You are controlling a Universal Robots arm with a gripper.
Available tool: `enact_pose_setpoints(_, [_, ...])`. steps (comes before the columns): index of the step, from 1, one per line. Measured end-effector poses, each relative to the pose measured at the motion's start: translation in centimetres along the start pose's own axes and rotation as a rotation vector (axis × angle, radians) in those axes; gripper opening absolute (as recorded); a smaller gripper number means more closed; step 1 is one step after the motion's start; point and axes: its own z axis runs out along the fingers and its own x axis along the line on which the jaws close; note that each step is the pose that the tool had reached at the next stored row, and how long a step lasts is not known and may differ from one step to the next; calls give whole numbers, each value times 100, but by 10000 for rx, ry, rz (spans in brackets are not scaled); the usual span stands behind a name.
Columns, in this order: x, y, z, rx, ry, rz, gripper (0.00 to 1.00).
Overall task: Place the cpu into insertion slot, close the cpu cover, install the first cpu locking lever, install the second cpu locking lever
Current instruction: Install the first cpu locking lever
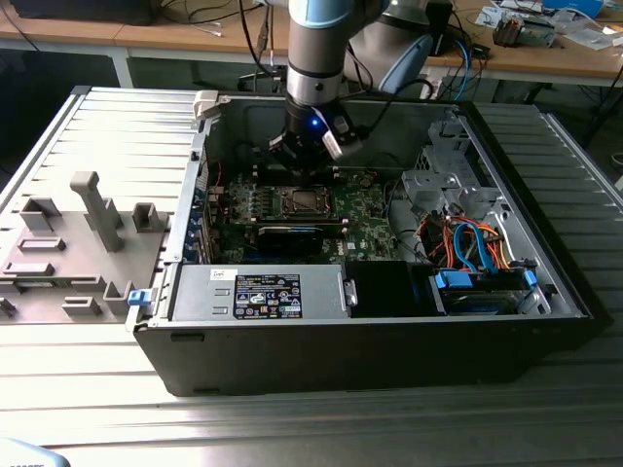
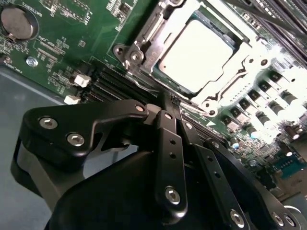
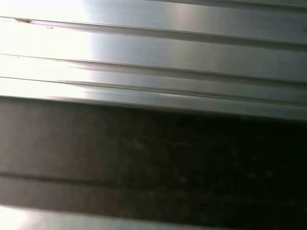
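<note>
Sitting flat in the insertion slot (image 2: 144,52) on the green motherboard (image 2: 53,52), the cpu (image 2: 196,55) shows a pale silvery square top, framed by the cpu cover (image 2: 230,84). Just beside it, the gripper (image 2: 173,104) has its fingers pressed together, holding nothing.

Robot arm (image 1: 313,49): cylindrical silver-grey tube with a pale blue joint cap at its 12 o'clock end and a dark band lower down. Wrist unit (image 1: 310,131): black housing carrying a small blue light, with a light grey block at its 3 o'clock side. Gripper (image 2: 169,103): matte black linkage bars, rounded ends, studded with silver hex-socket screws, in the second wrist view.
</note>
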Motion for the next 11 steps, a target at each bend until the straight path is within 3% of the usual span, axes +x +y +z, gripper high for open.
enact_pose_setpoints(7, [-75, -8, 32, -7, -3, 0, 11])
enact_pose_setpoints(8, [-93, -9, 19, -6, -6, 0, 11])
enact_pose_setpoints(9, [-91, -8, -91, 20, 1, -1, 11])
enact_pose_setpoints(11, [-83, -83, -93, 34, 2, 2, 11])
